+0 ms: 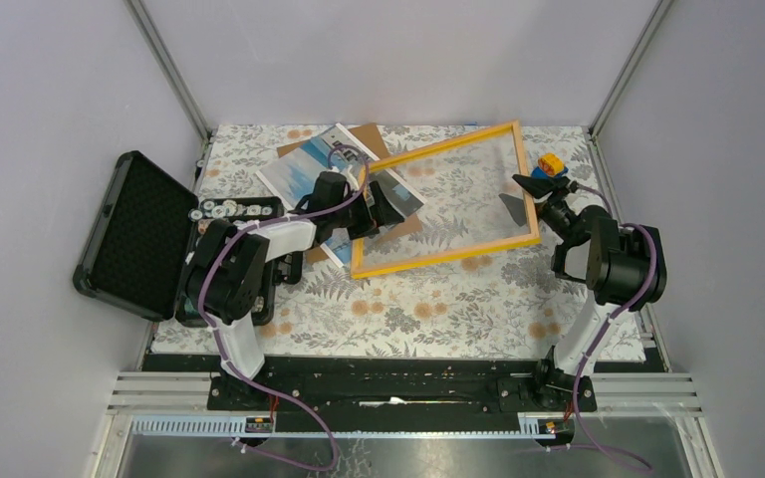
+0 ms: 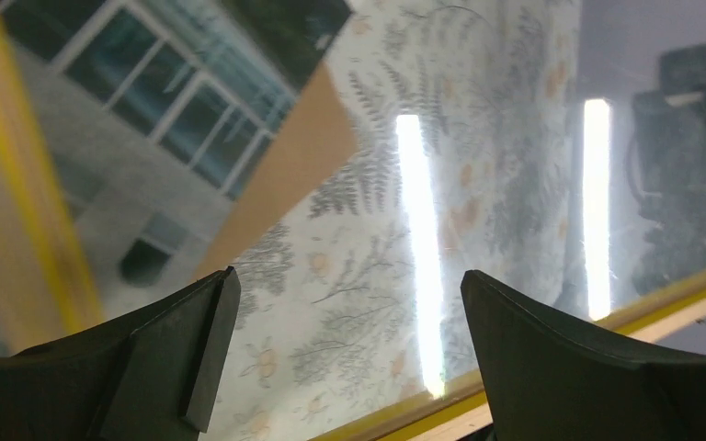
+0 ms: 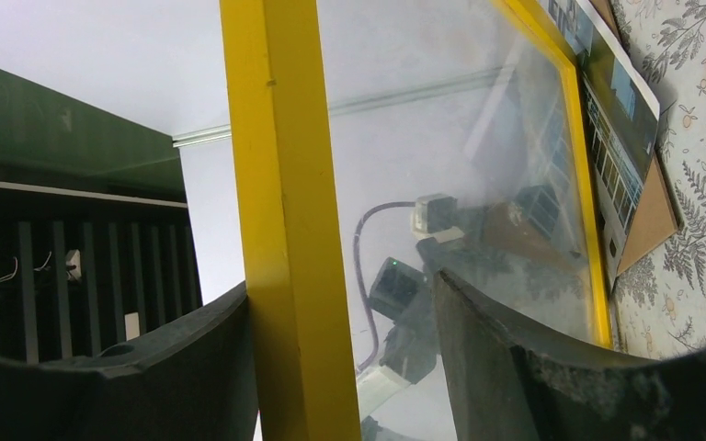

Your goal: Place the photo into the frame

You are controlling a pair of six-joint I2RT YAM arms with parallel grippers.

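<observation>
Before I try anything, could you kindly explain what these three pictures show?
The machine is a left arm and a right arm, each ending in a two-finger gripper. The wide picture looks down from above; the other two come from wrist cameras. On the flowered cloth are the photo, atop a brown board, and the frame overlapping it, with an open black case at the left. The left gripper is open at the frame's left edge. The right gripper straddles its right edge; whether it clamps is unclear.

The left pincer [image 2: 347, 280] stands with its two black fingers [image 2: 184, 349] wide apart. Beyond them, through the yellow frame [image 2: 20, 175] and its clear pane, show the photo [image 2: 147, 101], a brown board [image 2: 285, 161] and the floral worktop [image 2: 506, 110].
</observation>
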